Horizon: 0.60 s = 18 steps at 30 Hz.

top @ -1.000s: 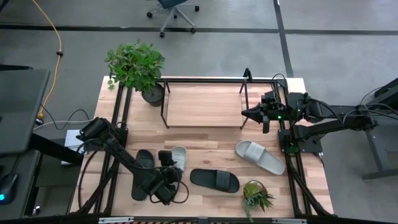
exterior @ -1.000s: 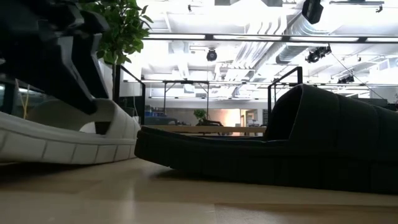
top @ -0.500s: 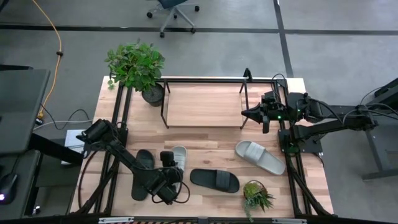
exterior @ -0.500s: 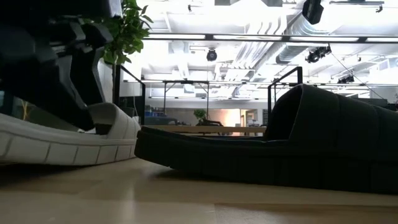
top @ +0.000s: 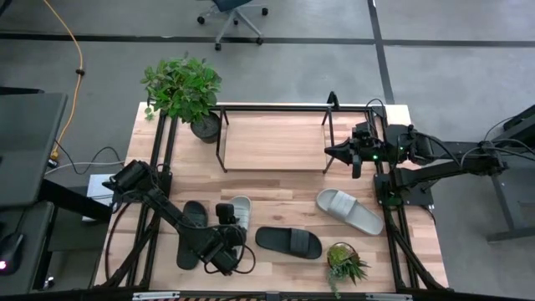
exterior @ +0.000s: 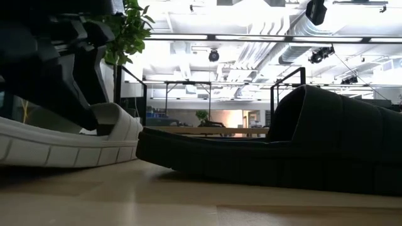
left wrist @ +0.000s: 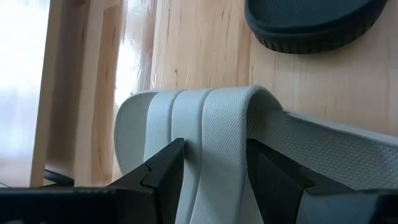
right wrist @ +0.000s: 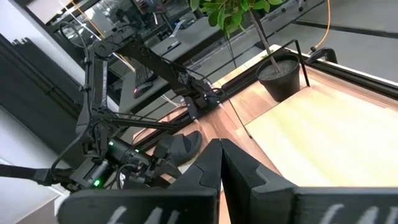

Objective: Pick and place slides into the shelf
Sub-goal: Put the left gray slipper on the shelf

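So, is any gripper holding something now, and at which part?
The left gripper has its fingers on both sides of the light grey slide's strap, not clearly clamped. The right gripper is shut and empty beside the shelf.

Grey floor (top: 292,67), office chair (top: 232,12), yellow cable (top: 77,50).

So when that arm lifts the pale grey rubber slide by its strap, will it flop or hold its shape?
Probably it holds its shape: the light grey rubber slide sandal has a thick arched strap that stands up unaided between the left gripper's open fingers. The chunky sole suggests only slight bending. Its textured strap looks unlikely to slip, though the heel may hang down.
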Available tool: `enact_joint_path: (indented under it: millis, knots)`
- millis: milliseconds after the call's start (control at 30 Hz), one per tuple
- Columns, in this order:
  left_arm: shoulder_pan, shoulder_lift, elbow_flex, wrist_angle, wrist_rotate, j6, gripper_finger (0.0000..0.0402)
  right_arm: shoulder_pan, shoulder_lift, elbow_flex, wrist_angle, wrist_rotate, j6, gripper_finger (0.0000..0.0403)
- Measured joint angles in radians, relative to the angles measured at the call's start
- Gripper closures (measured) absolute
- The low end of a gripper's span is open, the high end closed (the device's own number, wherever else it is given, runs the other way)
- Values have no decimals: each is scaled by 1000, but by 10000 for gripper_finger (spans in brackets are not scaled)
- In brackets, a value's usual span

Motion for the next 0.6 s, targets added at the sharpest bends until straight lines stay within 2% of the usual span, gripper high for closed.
enact_joint_path:
  millis: [133, 600]
  knots:
    - [0, 0, 0, 0, -4, 0, 257, 0, 0, 0, 0, 0, 0, 402]
    - [0, 0, 7, -9, 12, 0, 370, 0, 0, 0, 0, 0, -7, 402]
